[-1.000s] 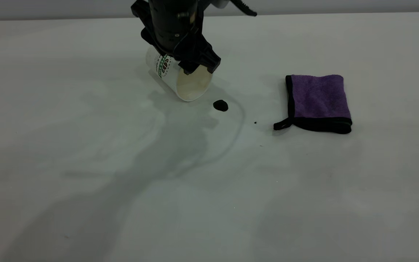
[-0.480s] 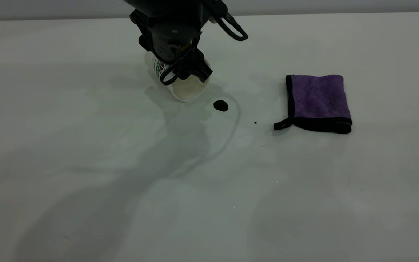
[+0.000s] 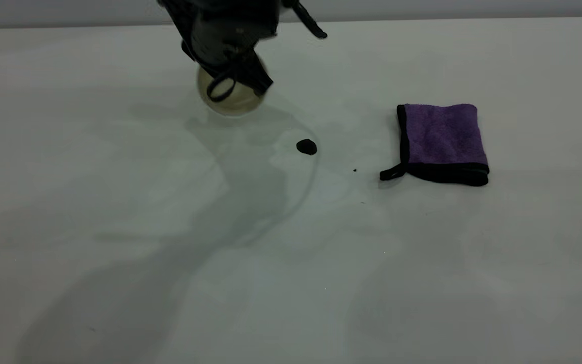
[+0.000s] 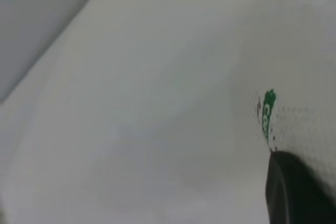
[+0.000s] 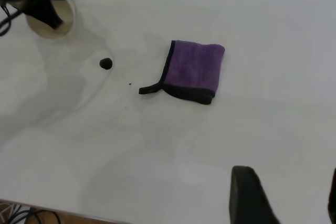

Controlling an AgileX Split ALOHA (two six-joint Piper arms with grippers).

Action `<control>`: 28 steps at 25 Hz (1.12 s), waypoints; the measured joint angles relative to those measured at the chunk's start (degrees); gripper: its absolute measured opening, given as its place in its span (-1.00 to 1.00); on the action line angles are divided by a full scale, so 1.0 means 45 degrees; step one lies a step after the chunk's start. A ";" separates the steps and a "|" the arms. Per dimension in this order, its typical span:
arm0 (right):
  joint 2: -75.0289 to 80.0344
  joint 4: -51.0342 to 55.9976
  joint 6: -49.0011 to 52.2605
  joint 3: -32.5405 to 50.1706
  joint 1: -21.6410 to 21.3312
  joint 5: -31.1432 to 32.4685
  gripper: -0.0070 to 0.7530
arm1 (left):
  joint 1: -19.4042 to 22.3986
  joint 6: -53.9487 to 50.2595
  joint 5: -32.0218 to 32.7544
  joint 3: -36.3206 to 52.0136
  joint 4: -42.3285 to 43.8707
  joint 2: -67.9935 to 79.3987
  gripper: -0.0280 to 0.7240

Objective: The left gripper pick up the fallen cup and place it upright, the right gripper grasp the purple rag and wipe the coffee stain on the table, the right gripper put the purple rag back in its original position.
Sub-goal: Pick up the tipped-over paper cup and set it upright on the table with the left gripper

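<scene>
Exterior view, near part of the worktop (image 3: 291, 283): matte white surface, carrying only faint smudges and soft arm shadows.

Mid-field, right: the purple rag (image 3: 441, 141) lies flat and folded, black edging along its near and left sides, black loop trailing off the near-left corner. Nothing touches it. A tiny dark speck (image 3: 354, 170) sits between rag and stain.

Mid-field, centre: the coffee stain (image 3: 306, 146), a small dark oval blob, well left of the rag and just in front and to the right of the cup.

Far field, left of centre: the cup (image 3: 230, 96) is in the grip of the left gripper (image 3: 240, 76). Its cream-coloured mouth faces the camera. Whether its lower edge touches the worktop cannot be told. The left jaws are closed on the cup at its rim; one black jaw crosses the mouth, and a thin cable loops down in front of it. The left wrist view shows a dark jaw against the cup wall (image 4: 302, 124) beside the green logo.

Right gripper (image 5: 283, 198): seen only in its own wrist view, above bare worktop, well apart from the rag (image 5: 191, 72), holding nothing. Its two dark jaws stand apart with a wide gap between them.
</scene>
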 joint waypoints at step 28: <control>0.0000 0.0000 0.0000 0.0000 0.0000 0.0000 0.09 | 0.4677 1.4843 0.6286 -0.7443 -1.6694 0.2100 -0.91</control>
